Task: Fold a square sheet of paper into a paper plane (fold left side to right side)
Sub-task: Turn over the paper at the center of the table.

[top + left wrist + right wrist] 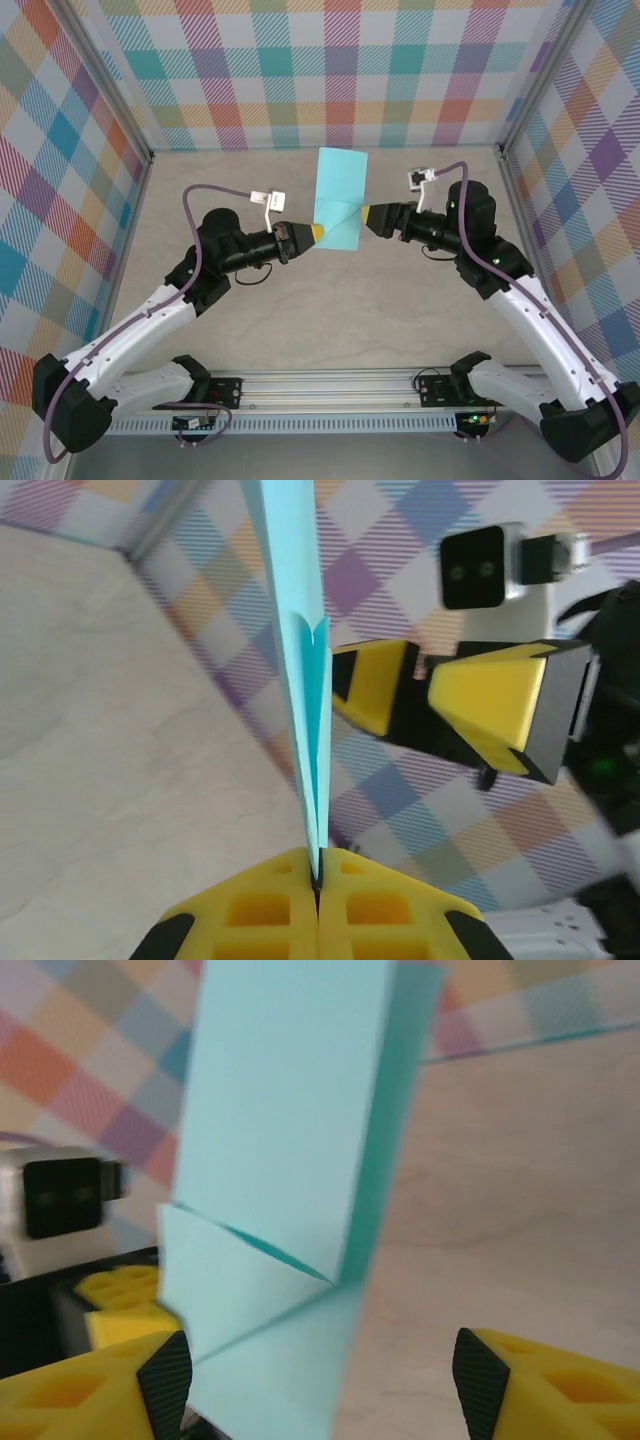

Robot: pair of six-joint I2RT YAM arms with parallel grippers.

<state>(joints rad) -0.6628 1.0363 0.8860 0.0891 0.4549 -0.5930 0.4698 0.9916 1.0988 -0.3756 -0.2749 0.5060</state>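
The square sheet of paper (pixel 340 195) is turquoise and folded into a narrow rectangle with a slanted flap at its near end. It stands lifted off the table at the middle back. My left gripper (pixel 316 232) is shut on its near left edge. In the left wrist view the paper (pixel 305 670) runs edge-on up from my pinched yellow fingertips (pixel 320 865). My right gripper (pixel 368 220) faces it from the right, open. In the right wrist view the paper (pixel 290 1130) hangs between the spread jaws (pixel 320 1380), close to the left finger (pixel 165 1380).
The beige table (pixel 330 320) is walled by plaid panels (pixel 340 70) at the back and both sides. An aluminium rail (pixel 330 385) with the arm bases runs along the near edge. The two grippers' tips are close together at the paper.
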